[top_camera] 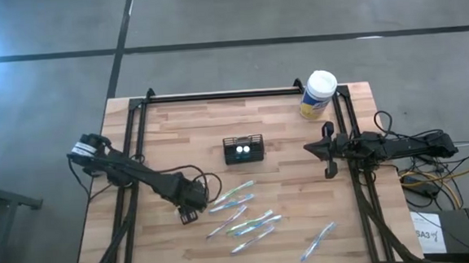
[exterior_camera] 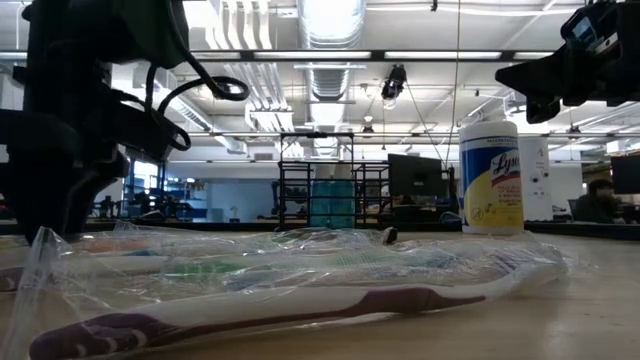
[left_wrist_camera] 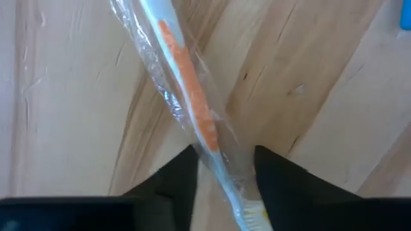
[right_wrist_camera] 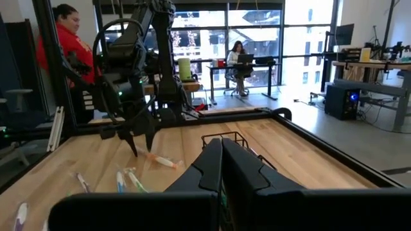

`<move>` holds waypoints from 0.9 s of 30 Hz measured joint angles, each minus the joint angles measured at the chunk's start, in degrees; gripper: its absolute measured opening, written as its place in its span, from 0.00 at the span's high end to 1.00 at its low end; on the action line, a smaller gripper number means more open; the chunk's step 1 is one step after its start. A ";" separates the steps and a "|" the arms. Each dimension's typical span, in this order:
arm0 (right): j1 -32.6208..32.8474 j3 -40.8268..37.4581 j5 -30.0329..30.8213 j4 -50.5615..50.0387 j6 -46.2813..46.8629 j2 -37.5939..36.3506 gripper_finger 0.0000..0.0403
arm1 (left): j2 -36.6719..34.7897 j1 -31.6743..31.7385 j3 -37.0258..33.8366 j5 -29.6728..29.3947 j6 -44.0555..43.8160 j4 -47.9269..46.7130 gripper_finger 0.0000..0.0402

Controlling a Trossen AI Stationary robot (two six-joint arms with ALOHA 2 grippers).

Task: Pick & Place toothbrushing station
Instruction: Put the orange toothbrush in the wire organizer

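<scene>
High view: the left gripper (top_camera: pixel 191 201), at 7 o'clock from the black caddy (top_camera: pixel 244 149) at table centre, straddles a wrapped toothbrush (left_wrist_camera: pixel 192 112), fingers not yet clamped. Right gripper (top_camera: pixel 327 150) waits clenched at 3 o'clock. Several toothbrushes (top_camera: pixel 252 224) remain unplaced.

Bright ceiling lights; blurred foreground

Glossy clear plastic wraps the toothbrushes (top_camera: pixel 237 198) on the smooth wooden table (top_camera: pixel 297 217).

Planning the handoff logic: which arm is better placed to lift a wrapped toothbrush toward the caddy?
Left. Its gripper already straddles the orange-handled wrapped toothbrush, fingers either side. The right gripper hangs shut by the table's right edge, away from the brushes and caddy.
</scene>
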 joint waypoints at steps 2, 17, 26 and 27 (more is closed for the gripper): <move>0.01 0.00 0.00 0.00 -0.01 0.00 0.98 | -0.68 0.00 -0.05 -0.16 1.23 -0.21 0.74; 0.00 0.00 0.00 0.81 -0.57 3.91 0.98 | -8.85 0.04 5.30 -11.59 9.70 -15.11 0.98; 0.02 0.00 0.00 2.55 -0.48 4.13 0.98 | -9.13 3.35 24.61 -22.23 17.67 -31.98 0.98; 0.02 0.00 0.02 2.57 -0.48 4.13 0.98 | -8.63 4.07 27.28 -22.88 18.76 -33.98 0.98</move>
